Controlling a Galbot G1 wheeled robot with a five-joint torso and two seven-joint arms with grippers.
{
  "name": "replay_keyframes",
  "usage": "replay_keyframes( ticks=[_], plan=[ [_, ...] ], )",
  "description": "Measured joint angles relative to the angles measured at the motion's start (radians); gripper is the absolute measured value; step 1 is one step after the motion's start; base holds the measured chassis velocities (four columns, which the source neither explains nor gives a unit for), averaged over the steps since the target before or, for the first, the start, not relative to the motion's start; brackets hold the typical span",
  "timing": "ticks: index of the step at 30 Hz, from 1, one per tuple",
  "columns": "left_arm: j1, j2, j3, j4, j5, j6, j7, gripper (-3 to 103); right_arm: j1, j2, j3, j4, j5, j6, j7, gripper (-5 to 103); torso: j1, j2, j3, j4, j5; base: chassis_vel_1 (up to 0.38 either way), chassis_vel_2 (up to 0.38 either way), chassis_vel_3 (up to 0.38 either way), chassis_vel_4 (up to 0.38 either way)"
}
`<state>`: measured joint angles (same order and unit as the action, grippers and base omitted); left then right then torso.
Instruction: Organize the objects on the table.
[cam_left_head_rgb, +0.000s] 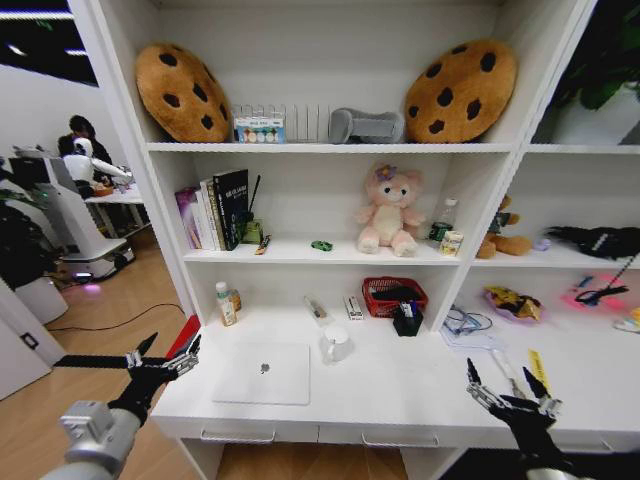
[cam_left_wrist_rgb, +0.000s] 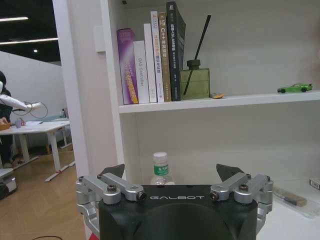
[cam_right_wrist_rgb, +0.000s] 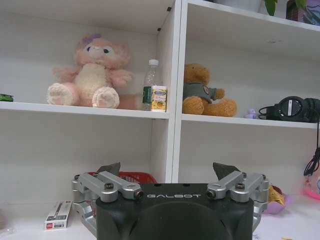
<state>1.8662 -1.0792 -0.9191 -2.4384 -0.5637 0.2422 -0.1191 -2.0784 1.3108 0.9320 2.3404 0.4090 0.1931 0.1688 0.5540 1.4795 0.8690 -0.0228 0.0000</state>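
Item: silver laptop (cam_left_head_rgb: 262, 373), lid closed, flat on table (cam_left_head_rgb: 400, 390) front-left. L gripper (cam_left_head_rgb: 163, 359) hovers off table's left end, fingers apart, empty. R gripper (cam_left_head_rgb: 506, 389) over front-right edge, fingers apart, empty. I'd approach laptop low, square to edge.

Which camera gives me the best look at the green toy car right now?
Left wrist view: the green toy car stands clear on the shelf board. Head view shows it as a speck; right wrist view catches its edge.
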Motion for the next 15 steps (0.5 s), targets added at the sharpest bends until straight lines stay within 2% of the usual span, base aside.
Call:
replay_keyframes(
  ticks=[7, 10, 13, 14, 15],
  plan=[
    [0.0, 0.0, 0.0, 0.0, 0.0, 0.0, 0.0, 100, 0.0, 0.0, 0.0, 0.0, 0.0, 0.0, 0.0, 100, 0.0, 0.0, 0.0, 0.0, 0.0004, 0.115, -0.112, -0.136, 0.118],
    [0.0, 0.0, 0.0, 0.0, 0.0, 0.0, 0.0, 100, 0.0, 0.0, 0.0, 0.0, 0.0, 0.0, 0.0, 100, -0.001, 0.0, 0.0, 0.0001, -0.0005, 0.198, -0.207, -0.205, 0.221],
    [0.0, 0.0, 0.0, 0.0, 0.0, 0.0, 0.0, 100, 0.0, 0.0, 0.0, 0.0, 0.0, 0.0, 0.0, 100, -0.001, 0.0, 0.0, 0.0, 0.0007, 0.25, -0.236, -0.245, 0.239],
    [0.0, 0.0, 0.0, 0.0, 0.0, 0.0, 0.0, 100, 0.0, 0.0, 0.0, 0.0, 0.0, 0.0, 0.0, 100, -0.001, 0.0, 0.0, 0.0001, -0.0007, 0.253, -0.264, -0.271, 0.241],
    [0.0, 0.0, 0.0, 0.0, 0.0, 0.0, 0.0, 100, 0.0, 0.0, 0.0, 0.0, 0.0, 0.0, 0.0, 100, -0.001, 0.0, 0.0, -0.0002, 0.0003, 0.279, -0.264, -0.267, 0.298]
  ],
)
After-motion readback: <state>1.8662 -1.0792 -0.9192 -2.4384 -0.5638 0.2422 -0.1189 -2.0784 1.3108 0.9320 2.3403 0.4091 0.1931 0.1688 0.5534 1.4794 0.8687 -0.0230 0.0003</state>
